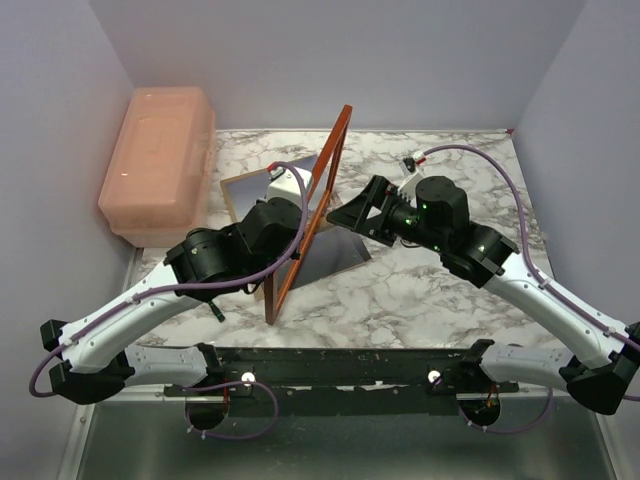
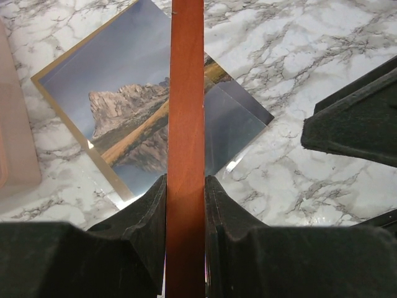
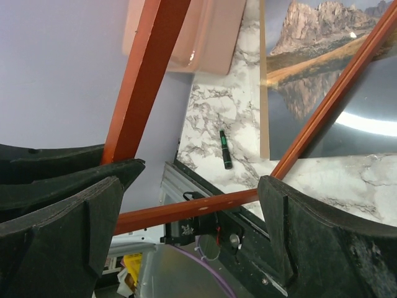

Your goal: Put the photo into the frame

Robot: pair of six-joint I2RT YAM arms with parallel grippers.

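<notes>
Left wrist view puts the left gripper (image 2: 186,186) right up close: its two black fingers are clamped on one red-orange rail of the frame (image 2: 186,93), which runs straight up between them. From above, that grip holds the frame on edge in the air above the marble table (image 1: 420,290), leaning, between the two arms. The right gripper (image 3: 195,192) has its jaws spread wide and holds nothing; a frame rail crosses the gap between them in its own camera, though I cannot tell whether either finger touches it. Beyond the frame, the photo (image 2: 124,105) lies flat and face up on the table, mountain and lake showing. A brown board (image 2: 74,133) edges one side of it, so it seems to rest on that. A pink box (image 1: 160,160) sits well off to the left. By my reckoning the frame is picked up, but the print is not yet in it; nearly all the fitting is left.
</notes>
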